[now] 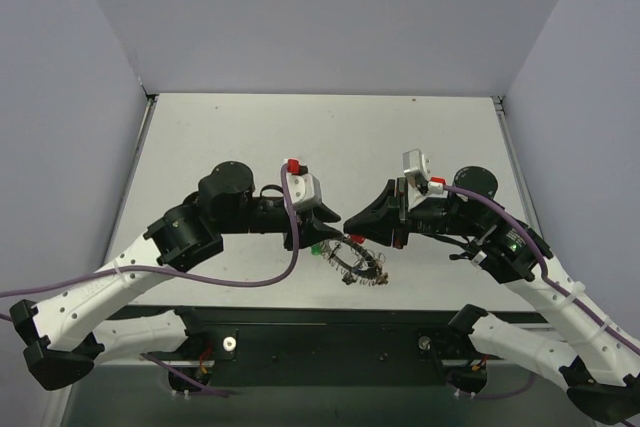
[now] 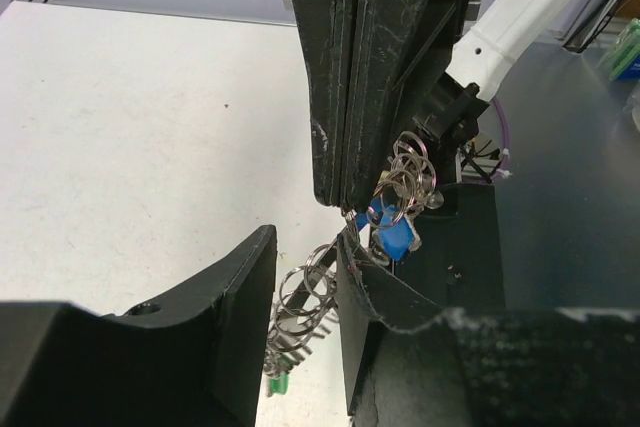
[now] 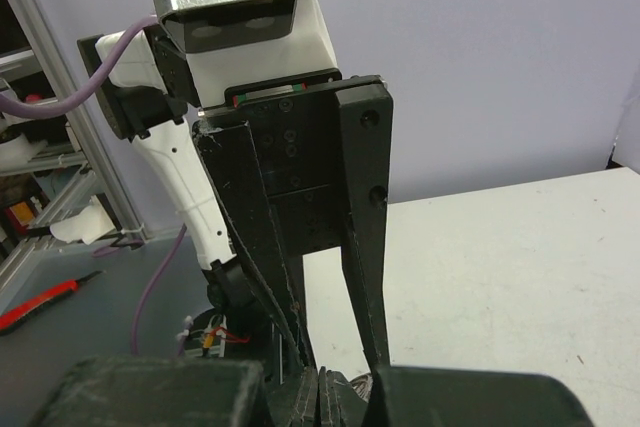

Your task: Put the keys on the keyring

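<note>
The keyring (image 1: 362,263), a silvery hoop with a coiled rim, hangs high over the table's front part between both arms. My right gripper (image 1: 354,235) is shut on its upper part; in the left wrist view its closed fingers (image 2: 345,127) come down from above onto the wire. A blue key (image 2: 393,238) and small rings dangle there. My left gripper (image 2: 307,242) stands open with the ring's coils (image 2: 303,297) in the gap between its fingers. A green key (image 2: 278,384) hangs at the ring's end near my left gripper, and a red key head (image 1: 357,239) shows near the grippers.
The white table (image 1: 320,147) stretches behind the grippers, with grey walls on three sides. The dark base rail (image 1: 320,337) and purple cables (image 1: 200,277) run along the near edge. In the right wrist view the left gripper's fingers (image 3: 365,237) stand right before the camera.
</note>
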Controlling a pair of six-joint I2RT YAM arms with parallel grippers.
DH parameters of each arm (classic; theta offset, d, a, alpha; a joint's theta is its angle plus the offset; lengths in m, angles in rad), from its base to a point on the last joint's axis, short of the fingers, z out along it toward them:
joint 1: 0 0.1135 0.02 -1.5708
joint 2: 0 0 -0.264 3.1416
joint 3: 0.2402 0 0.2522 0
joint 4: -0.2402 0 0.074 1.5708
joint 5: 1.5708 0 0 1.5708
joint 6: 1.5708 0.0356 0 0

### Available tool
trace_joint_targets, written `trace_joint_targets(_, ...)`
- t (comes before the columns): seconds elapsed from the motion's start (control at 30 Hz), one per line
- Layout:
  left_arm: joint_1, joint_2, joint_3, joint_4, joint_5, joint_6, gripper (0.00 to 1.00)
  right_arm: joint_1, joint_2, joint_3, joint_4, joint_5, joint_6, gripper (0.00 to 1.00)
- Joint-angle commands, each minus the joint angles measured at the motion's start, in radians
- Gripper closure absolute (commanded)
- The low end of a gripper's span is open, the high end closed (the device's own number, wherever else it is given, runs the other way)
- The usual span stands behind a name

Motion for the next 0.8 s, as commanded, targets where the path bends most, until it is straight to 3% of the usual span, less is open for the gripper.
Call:
trace_joint_targets(0.0, -0.005, -0.040, 0.033, 0.020, 0.008, 0.010, 0.60, 0.001, -0.020, 0.030, 0.079, -0.008, -0.010, 1.00)
trace_joint_targets(0.77, -0.005, -0.019, 0.022, 0.045, 0.086, -0.014, 0.64, 0.001, -0.017, 0.030, 0.096, -0.001, -0.001, 1.00)
